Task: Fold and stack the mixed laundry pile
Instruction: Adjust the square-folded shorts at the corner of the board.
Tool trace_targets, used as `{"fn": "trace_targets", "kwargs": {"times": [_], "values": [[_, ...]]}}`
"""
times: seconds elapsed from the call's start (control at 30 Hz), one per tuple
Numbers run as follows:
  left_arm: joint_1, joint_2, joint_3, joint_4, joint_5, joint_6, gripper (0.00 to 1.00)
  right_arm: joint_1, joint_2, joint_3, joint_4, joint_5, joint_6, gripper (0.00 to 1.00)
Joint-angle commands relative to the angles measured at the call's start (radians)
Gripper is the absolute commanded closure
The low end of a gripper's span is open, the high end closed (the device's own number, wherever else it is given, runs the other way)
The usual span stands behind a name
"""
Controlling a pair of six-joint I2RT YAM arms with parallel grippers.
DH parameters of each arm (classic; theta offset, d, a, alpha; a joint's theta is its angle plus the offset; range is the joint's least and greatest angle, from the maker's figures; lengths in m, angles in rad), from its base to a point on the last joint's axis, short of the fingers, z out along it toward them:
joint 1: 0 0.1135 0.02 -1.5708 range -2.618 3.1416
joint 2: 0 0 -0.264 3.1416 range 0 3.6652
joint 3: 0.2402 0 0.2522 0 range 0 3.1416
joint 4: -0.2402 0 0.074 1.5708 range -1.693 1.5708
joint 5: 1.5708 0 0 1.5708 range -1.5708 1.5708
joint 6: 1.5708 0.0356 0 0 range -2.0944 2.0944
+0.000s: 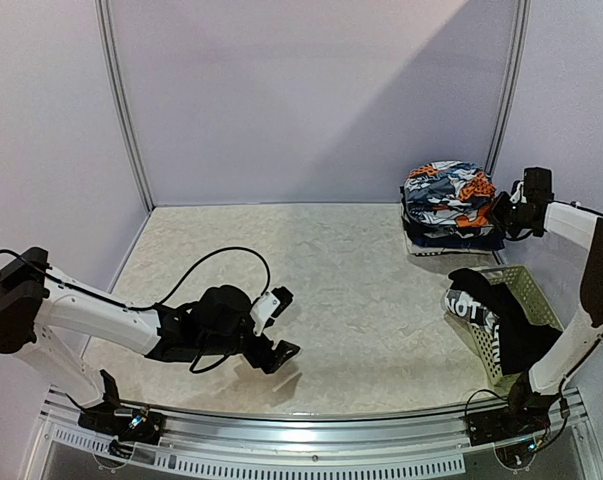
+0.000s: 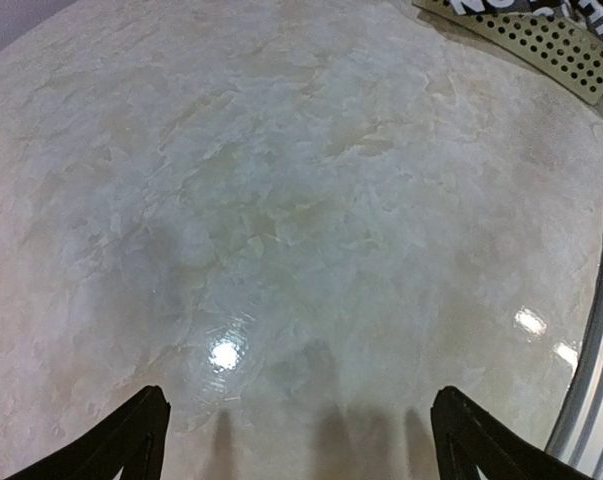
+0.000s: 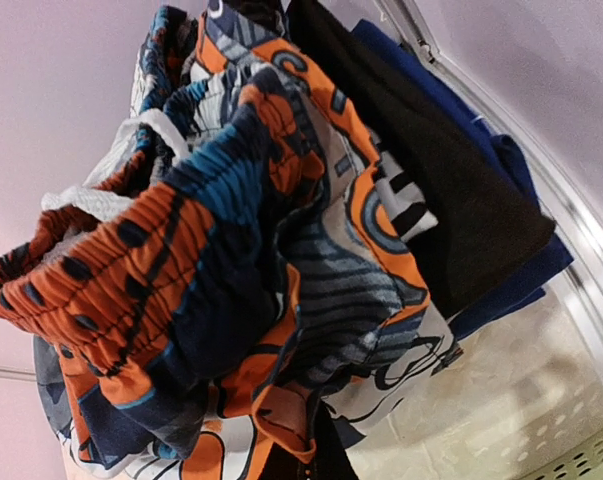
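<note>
The folded stack of garments [image 1: 446, 210] stands at the back right of the table, with the orange, blue, white and black print garment [image 1: 451, 190] on top. My right gripper [image 1: 503, 212] is at the stack's right edge. In the right wrist view the print garment [image 3: 231, 260] fills the left and middle of the frame, bunched over my fingers, with one dark finger [image 3: 353, 470] showing under a pinched fold. A white garment with black stripes [image 3: 406, 205], a black one [image 3: 451, 200] and a blue one [image 3: 521, 265] lie beneath. My left gripper [image 1: 281, 323] [image 2: 299, 420] is open and empty over bare table.
The light green lattice basket [image 1: 526, 290] lies tipped at the right, a black garment with white lettering [image 1: 481, 310] hanging out of it. The basket rim also shows in the left wrist view [image 2: 541, 40] and right wrist view [image 3: 581, 460]. A metal rail [image 1: 311, 420] edges the table's front.
</note>
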Motion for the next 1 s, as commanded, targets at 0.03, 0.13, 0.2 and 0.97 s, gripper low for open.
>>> {"fn": "trace_targets", "kwargs": {"times": [0.03, 0.13, 0.2, 0.97], "values": [[0.014, -0.018, -0.002, -0.035, -0.004, -0.008, 0.07, -0.04, 0.029, 0.058, -0.082, 0.106, -0.024, 1.0], [0.014, -0.026, -0.002, -0.042, -0.008, -0.008, 0.07, -0.068, 0.047, 0.073, -0.1, 0.129, -0.023, 1.0], [0.014, -0.028, 0.002, -0.048, -0.008, -0.008, 0.07, -0.087, 0.058, 0.085, -0.103, 0.132, -0.024, 1.0], [0.014, 0.028, 0.126, -0.106, -0.019, 0.002, 0.07, -0.033, -0.178, -0.114, -0.141, 0.027, -0.047, 0.52]]}}
